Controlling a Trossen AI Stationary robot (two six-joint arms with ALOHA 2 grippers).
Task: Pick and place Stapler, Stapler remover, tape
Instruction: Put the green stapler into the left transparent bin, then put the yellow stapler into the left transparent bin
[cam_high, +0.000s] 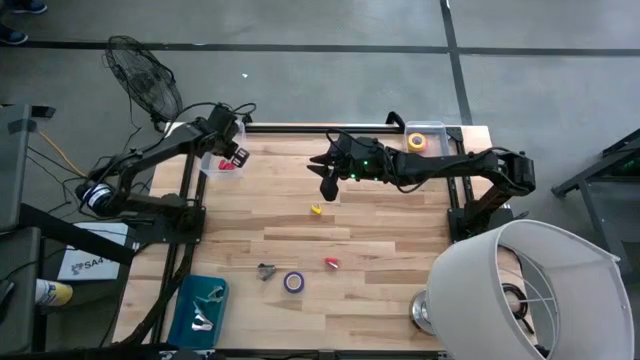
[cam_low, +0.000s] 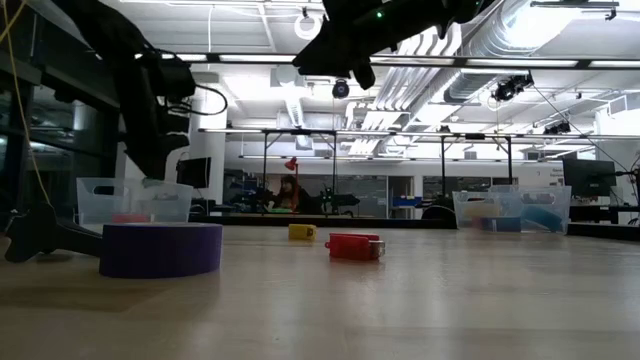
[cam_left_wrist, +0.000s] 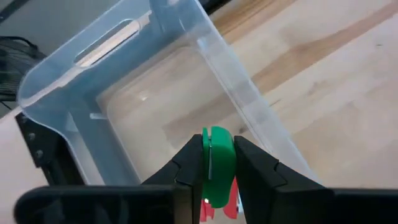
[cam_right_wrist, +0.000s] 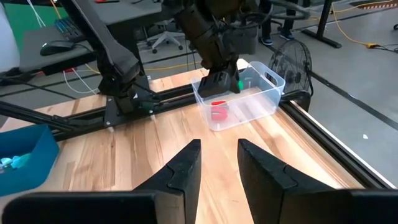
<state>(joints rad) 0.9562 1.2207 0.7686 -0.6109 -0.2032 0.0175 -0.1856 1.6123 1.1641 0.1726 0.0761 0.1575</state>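
One purple tape (cam_low: 160, 249), one red stapler (cam_low: 354, 246), left claw (cam_left_wrist: 217, 168) holding one green stapler (cam_left_wrist: 216, 163), right claw (cam_right_wrist: 219, 163) narrow

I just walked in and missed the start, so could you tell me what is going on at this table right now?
The left gripper holds a small green item over the clear bin at the table's far left corner; a red item already lies inside. The right gripper hangs open and empty above the middle of the table. A purple tape roll, a small red piece and a small yellow piece still lie on the wood.
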